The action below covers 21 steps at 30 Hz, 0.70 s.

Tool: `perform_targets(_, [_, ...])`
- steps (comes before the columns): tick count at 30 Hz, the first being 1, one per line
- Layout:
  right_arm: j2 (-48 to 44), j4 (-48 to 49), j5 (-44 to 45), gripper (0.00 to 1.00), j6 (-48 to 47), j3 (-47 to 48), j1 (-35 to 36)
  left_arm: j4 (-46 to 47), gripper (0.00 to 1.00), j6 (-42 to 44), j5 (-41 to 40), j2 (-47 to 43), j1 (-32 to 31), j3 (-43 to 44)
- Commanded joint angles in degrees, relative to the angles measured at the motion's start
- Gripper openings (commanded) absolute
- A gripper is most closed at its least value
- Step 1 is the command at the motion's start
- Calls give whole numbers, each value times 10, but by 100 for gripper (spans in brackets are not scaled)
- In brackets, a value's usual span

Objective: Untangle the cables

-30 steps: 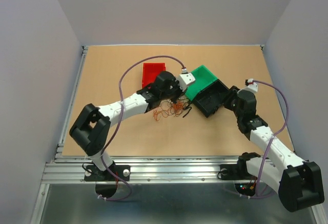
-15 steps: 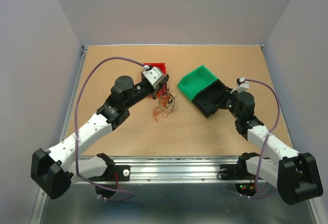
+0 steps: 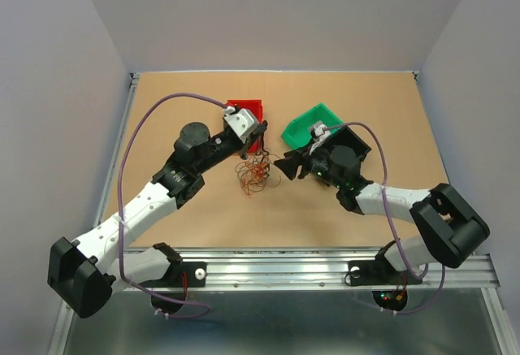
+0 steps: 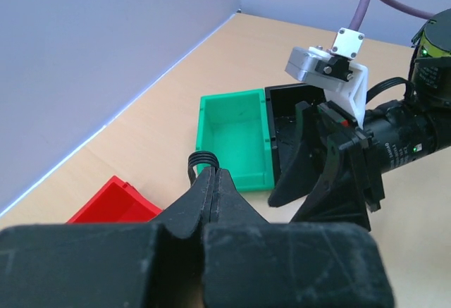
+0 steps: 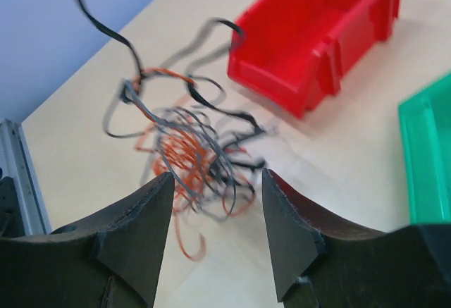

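Note:
The cables [image 3: 252, 172] are a small bunch of thin black, orange-red and brownish wires, hanging from my left gripper [image 3: 258, 134] down to the table. In the left wrist view the left gripper [image 4: 213, 174] is shut on a black loop of the cables [image 4: 202, 158]. My right gripper [image 3: 283, 166] is open and empty, just right of the bunch and pointing at it. In the right wrist view the cables [image 5: 190, 146] lie ahead of the open right gripper [image 5: 217, 181], apart from both fingers.
A red bin [image 3: 244, 110] stands behind the left gripper. A green bin [image 3: 309, 123] and a black bin [image 3: 355, 139] stand side by side behind the right arm. The red bin [image 5: 317, 40] shows beyond the cables in the right wrist view.
My right arm has swung left from the black bin, so its open gripper is now beside the cables. The left gripper still holds the bunch in about the same place.

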Motion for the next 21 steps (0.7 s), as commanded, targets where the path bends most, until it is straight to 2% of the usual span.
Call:
perform_targets(1, [37, 132, 26, 58, -71, 62, 45, 22, 0, -4, 22, 5, 3, 6])
perform_targets(4, [60, 164, 77, 58, -95, 75, 71, 14, 0, -6, 30, 17, 3, 13])
perform_targets(12, [111, 200, 108, 57, -113, 120, 87, 7, 0, -6, 61, 23, 3, 16])
perform_targets(18, [155, 212, 110, 43, -111, 130, 87, -10, 0, -11, 50, -4, 5, 42])
perform_targets(21, [175, 228, 94, 33, -102, 127, 88, -42, 0, -18, 36, -12, 5, 102])
